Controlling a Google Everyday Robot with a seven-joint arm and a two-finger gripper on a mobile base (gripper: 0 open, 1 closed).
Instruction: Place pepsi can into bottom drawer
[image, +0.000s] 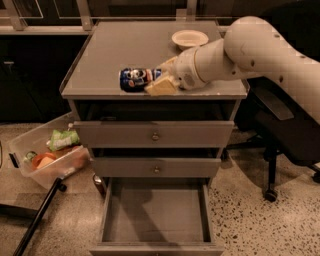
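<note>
The pepsi can (136, 79), dark blue with red and white markings, is held on its side above the front edge of the grey cabinet top (125, 45). My gripper (161, 77) reaches in from the right on a white arm and is shut on the can's right end, one cream finger (160, 88) below it and one behind it. The bottom drawer (155, 215) is pulled out below, open, with a bare grey floor. The can is well above the drawer and a little to the left of its middle.
A white bowl (190, 38) sits at the back right of the cabinet top. The two upper drawers (155, 135) are shut. A clear plastic bin (47, 157) with snacks stands on the floor at left. An office chair (280, 130) is at right. A black pole (35, 220) lies at lower left.
</note>
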